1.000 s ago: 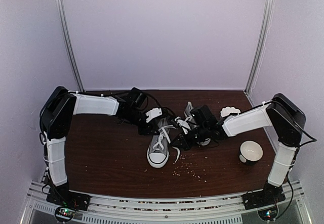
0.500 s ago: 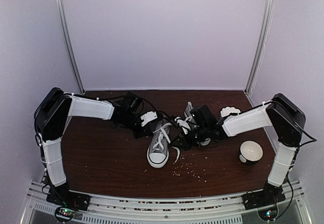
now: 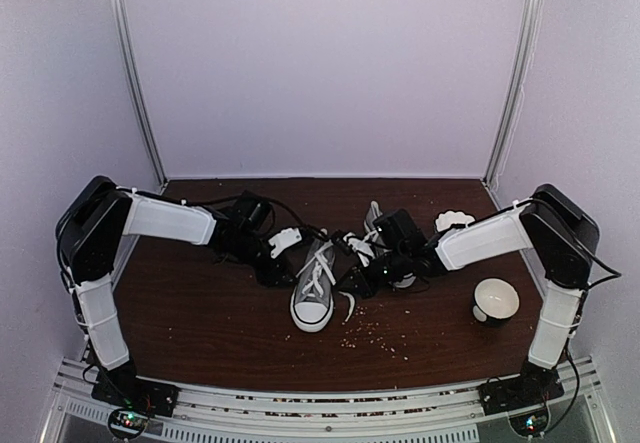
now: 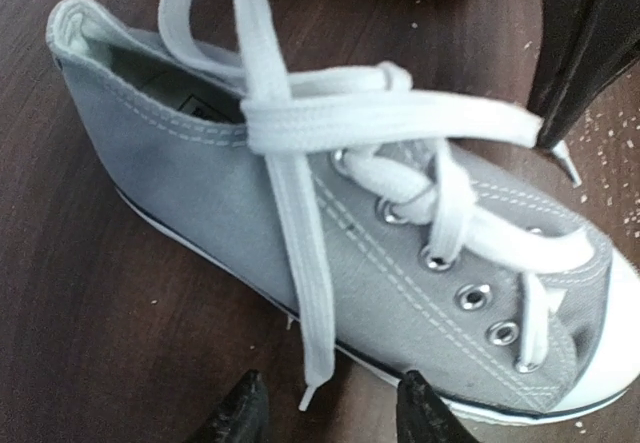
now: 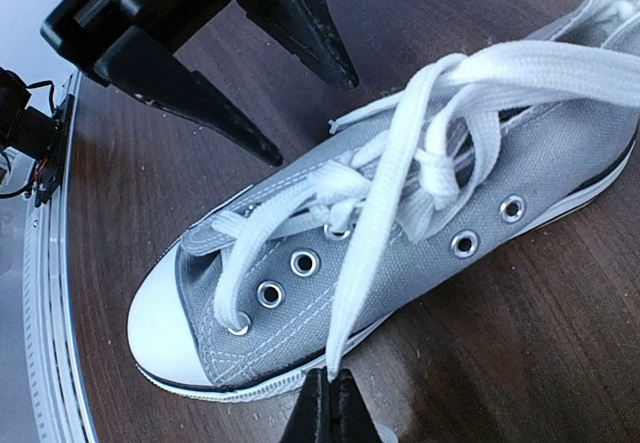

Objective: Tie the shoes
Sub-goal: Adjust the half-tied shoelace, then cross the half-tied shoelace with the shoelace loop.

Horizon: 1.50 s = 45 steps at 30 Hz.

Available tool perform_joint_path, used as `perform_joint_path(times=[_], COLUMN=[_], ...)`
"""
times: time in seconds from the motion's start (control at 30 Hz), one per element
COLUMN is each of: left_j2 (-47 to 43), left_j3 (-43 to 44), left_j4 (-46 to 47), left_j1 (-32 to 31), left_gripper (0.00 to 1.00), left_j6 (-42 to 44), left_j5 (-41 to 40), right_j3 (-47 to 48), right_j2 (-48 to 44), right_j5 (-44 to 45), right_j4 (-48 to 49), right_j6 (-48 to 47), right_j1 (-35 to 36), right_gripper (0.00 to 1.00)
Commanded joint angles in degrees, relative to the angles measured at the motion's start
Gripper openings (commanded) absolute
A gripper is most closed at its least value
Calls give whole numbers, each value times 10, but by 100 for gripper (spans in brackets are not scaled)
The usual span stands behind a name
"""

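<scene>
Nearest the arm bases, the dark wooden counter (image 3: 200, 313) carries a scatter of pale crumbs (image 3: 378, 335), and a white bowl (image 3: 495, 299) sits off to the right near the right arm. Just beyond the crumbs, at the middle of the counter, the near shoe (image 3: 313, 293) stands upright on its sole with its white toe cap pointing at the near edge. Its white laces cross in a loose first twist above the top eyelets. The left gripper (image 4: 330, 411) sits low at the shoe's left side with its fingers apart. The loose lace end (image 4: 295, 253) drapes down over the grey canvas, and its tip lies in the gap between those fingers, gripped by neither. On the shoe's right side, the right gripper (image 5: 325, 403) has its fingers pressed together on the other lace end (image 5: 370, 243), which runs taut from the twist across the eyelets into the fingertips. Behind the right gripper lies the far shoe (image 3: 372, 218), largely hidden by the arm, only its grey heel part and a bit of its white toe showing. Farther right, near the back edge, sits a small white object (image 3: 455, 220), too small to identify.
</scene>
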Motion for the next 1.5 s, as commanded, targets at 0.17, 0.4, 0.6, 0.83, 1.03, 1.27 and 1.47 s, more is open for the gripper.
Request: perform_joint_path(times=[0.17, 0.4, 0.6, 0.83, 1.03, 1.27, 1.47], left_j2=[-20, 69, 106, 128, 134, 144, 154], left_j3=[104, 196, 240, 260, 264, 266, 269], left_j4=[-22, -53, -75, -91, -117, -127, -127], left_j1=[4, 11, 11, 10, 9, 7, 5], left_gripper=[53, 55, 55, 46, 35, 42, 24], left_j6=[-44, -118, -153, -163, -157, -157, -157], left_j5=[134, 151, 140, 119, 135, 138, 161], right_j3=[18, 18, 20, 26, 22, 32, 30], right_j2=[2, -13, -17, -19, -20, -14, -15], right_j5=[-8, 6, 9, 10, 12, 15, 15], right_j4=[-8, -21, -21, -26, -28, -36, -36], right_j6=[2, 0, 9, 7, 7, 5, 5], right_j1=[-1, -4, -9, -13, -13, -13, -13], right_gripper=[0, 0, 0, 0, 0, 0, 0])
